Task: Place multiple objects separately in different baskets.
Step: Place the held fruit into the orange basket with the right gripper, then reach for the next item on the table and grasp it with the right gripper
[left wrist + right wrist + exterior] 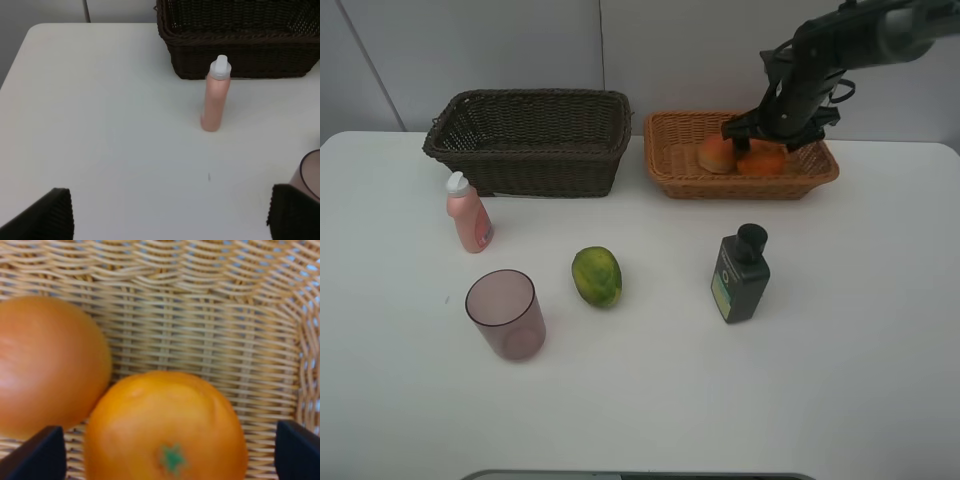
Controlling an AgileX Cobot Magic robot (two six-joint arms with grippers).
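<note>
Two done: orange (765, 160) and red-orange fruit (717, 153) lie in the tan basket (740, 190), upper right, my right claw (770, 140) released over them; pink bottle (468, 215), cup (505, 315), green fruit (596, 276), dark bottle (740, 275) wait outside

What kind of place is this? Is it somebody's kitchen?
Probably a robot test lab, not a kitchen: a plain white table, bare grey wall panels, and a black robot arm reaching into a tan basket.
</note>
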